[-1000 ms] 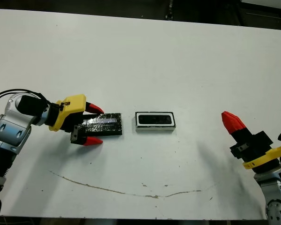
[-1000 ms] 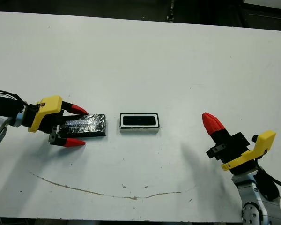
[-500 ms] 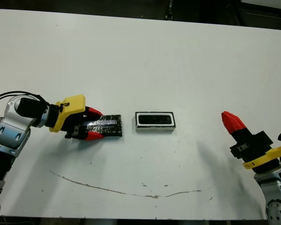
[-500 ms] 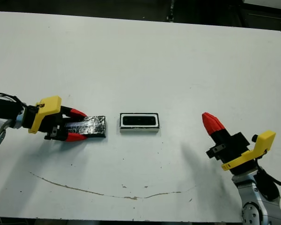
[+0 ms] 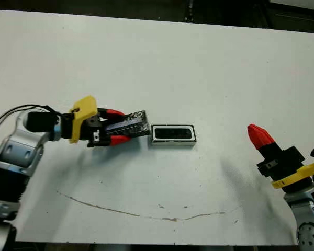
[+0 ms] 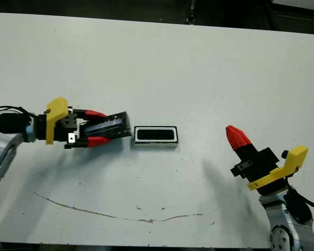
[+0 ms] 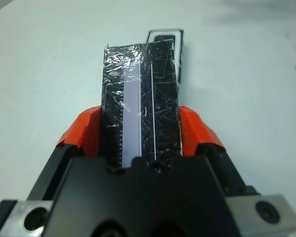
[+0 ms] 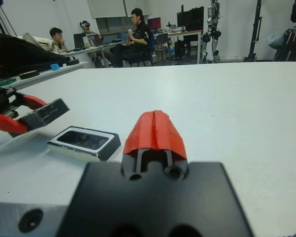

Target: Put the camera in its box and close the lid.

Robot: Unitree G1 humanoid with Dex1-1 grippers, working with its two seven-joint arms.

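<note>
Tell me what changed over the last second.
The left gripper closed on the lid, lifted it off the table and carried it toward the box, tilted, its far end now near the box's left end. The box, with the camera inside, and the shut right gripper stayed put.

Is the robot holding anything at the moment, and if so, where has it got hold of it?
Yes: its left hand grips the shiny black lid by its two long edges, near one end. The right hand holds nothing.
</note>
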